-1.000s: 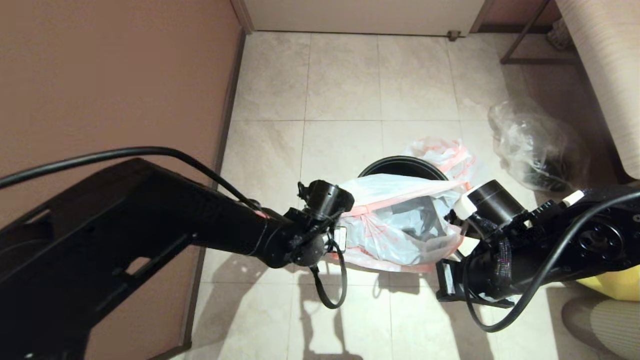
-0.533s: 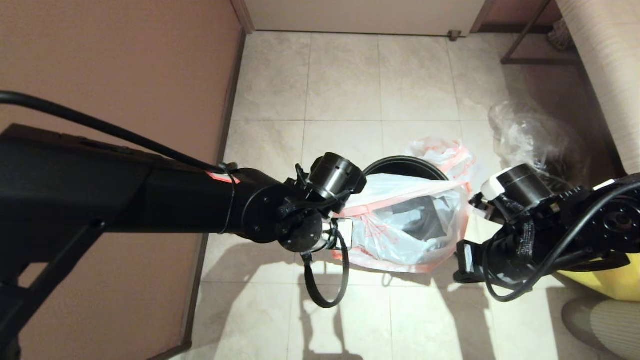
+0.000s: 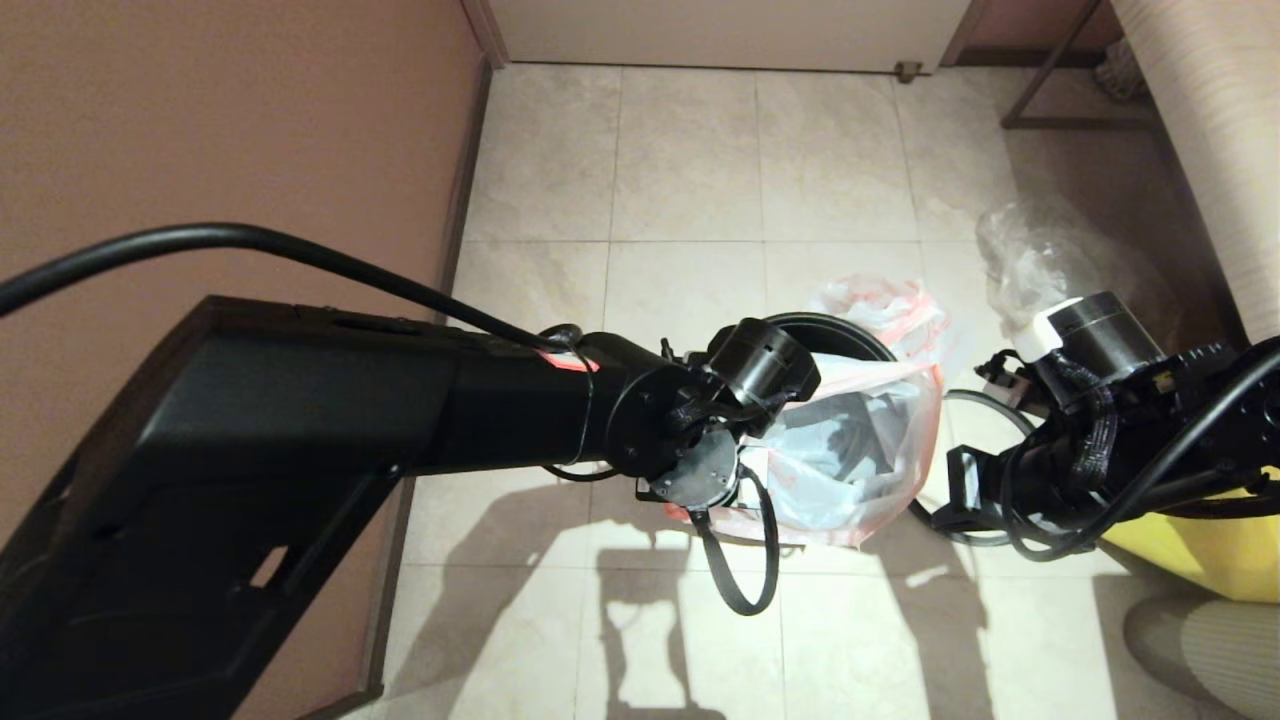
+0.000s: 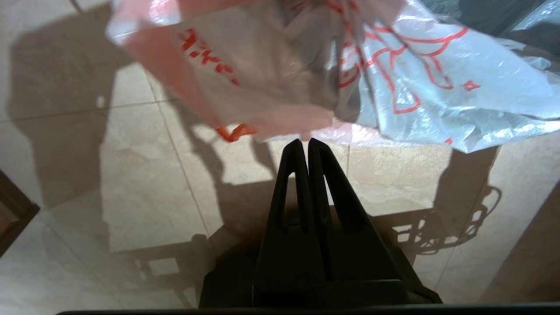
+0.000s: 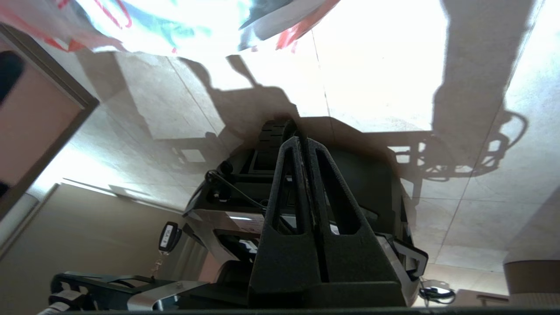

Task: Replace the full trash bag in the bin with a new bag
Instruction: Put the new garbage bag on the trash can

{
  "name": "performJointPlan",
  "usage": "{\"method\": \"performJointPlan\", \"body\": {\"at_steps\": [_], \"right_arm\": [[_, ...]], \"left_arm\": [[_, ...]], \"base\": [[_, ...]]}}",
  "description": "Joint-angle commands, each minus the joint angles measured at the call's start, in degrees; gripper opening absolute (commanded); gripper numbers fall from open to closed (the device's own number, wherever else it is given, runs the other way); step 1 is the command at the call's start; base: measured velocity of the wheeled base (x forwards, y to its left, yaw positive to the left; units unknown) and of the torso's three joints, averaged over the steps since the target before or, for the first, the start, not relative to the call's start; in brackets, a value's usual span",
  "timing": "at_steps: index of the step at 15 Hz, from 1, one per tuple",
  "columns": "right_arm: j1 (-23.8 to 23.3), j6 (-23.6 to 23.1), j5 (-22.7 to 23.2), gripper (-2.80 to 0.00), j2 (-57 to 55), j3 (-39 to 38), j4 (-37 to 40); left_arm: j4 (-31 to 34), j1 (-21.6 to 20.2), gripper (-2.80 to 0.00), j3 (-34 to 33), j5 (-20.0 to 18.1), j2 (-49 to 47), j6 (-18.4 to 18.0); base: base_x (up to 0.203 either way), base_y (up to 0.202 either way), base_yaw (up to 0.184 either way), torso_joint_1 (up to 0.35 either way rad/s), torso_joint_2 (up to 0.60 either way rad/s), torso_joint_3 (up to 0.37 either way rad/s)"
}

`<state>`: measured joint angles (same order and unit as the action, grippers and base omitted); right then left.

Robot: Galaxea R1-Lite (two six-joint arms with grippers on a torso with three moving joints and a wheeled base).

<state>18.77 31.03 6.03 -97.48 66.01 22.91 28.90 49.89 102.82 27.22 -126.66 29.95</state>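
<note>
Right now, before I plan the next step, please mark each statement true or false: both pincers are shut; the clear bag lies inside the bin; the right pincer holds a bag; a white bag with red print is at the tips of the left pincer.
1. Both the left pincer and the right pincer are shut. True.
2. The clear bag lies inside the bin. False: it sits on the floor, to the right of the bin.
3. The right pincer holds a bag. False: nothing shows between its fingers.
4. A white bag with red print is at the left pincer's tips. True.
</note>
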Motion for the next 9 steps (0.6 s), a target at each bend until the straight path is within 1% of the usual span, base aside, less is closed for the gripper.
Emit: {"method": "performJointPlan", "body": {"at_steps": [1,3,6,7,9], "right_arm": [[-1.20,0.09,0.67,-2.80,0.27,0.00,0.11],[-1.81,-0.08,1.26,-2.80,0.43,0.08,0.03],[-1.62,-0.02,1.48,-2.80,1.30,1.09,0.27],[-1.20,0.05,1.55,-2.80,2.70,1.19,0.42],[-0.01,0.16,1.68,-2.80,5.64,1.29,0.62]], "left_arm": [[0.31,0.73,0.00,2.76,0.28,-4.34,0.29],[0.25,0.62,0.00,5.71,1.34,-7.06,0.73],[-0.39,-0.37,0.00,6.97,2.38,-9.58,1.20],[-1.90,-0.89,0.00,8.07,2.69,-11.00,1.45],[-9.07,-1.59,0.00,8.57,2.82,-13.77,1.32]], "base": [[0.000,0.000,0.000,0.000,0.00,0.000],[0.000,0.000,0.000,0.000,0.00,0.000],[0.000,0.000,0.000,0.000,0.00,0.000],[0.000,0.000,0.000,0.000,0.00,0.000],[0.000,0.000,0.000,0.000,0.00,0.000]]}}
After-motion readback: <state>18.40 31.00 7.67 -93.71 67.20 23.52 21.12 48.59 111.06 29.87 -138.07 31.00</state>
